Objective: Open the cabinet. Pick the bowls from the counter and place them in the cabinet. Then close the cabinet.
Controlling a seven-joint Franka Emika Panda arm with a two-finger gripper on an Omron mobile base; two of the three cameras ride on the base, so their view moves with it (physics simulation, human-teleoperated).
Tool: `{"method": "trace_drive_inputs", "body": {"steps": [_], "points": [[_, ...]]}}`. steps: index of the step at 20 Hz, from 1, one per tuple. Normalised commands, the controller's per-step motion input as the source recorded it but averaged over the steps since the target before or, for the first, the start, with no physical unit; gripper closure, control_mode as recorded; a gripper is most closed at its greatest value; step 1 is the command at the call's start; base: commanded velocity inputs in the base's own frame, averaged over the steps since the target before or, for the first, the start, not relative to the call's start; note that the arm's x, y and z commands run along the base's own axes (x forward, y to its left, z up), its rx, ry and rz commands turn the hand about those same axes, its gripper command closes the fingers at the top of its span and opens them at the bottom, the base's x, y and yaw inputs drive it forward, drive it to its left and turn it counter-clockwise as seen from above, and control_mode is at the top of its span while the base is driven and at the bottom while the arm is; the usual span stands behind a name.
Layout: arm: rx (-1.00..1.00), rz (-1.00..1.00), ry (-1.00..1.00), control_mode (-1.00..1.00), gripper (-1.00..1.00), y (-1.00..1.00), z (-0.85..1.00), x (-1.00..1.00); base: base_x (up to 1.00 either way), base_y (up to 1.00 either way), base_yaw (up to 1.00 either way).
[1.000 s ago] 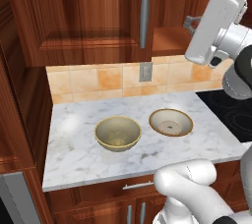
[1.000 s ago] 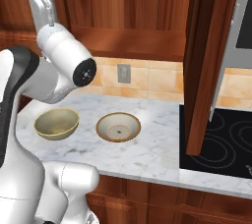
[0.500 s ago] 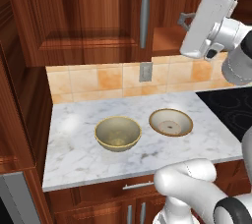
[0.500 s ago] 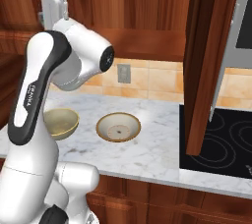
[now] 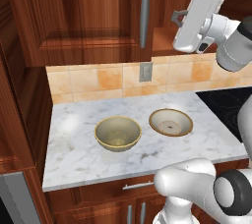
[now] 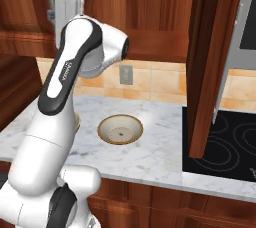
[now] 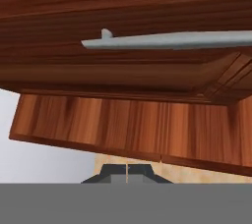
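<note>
Marble counter (image 5: 74,144), two bowls (image 5: 118,133)

Even, fairly bright rendered light is falling from above. The counter (image 5: 74,144) is glowing palest at its left end, and the bowls (image 5: 118,133) are casting only faint, soft shadows. A broad sheen is lying across the cabinet (image 5: 88,16) door, while the lower left corner of the left base view is sinking into dark. Edges are looking slightly soft and pixelated in all views; no lens distortion is showing.
</note>
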Motion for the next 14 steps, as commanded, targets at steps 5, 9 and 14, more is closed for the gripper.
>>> {"method": "trace_drive_inputs", "body": {"steps": [5, 9, 14], "points": [[0.0, 0.08, 0.0, -1.0, 1.0, -0.06, 0.0, 0.2, 0.0, 0.0, 0.0], [0.0, 0.05, -0.01, -1.0, 1.0, -0.04, 0.0, 0.14, 0.0, 0.0, 0.0], [-0.01, 0.03, -0.01, -1.0, 1.0, 0.0, 0.0, 0.12, 0.0, 0.0, 0.0]]}}
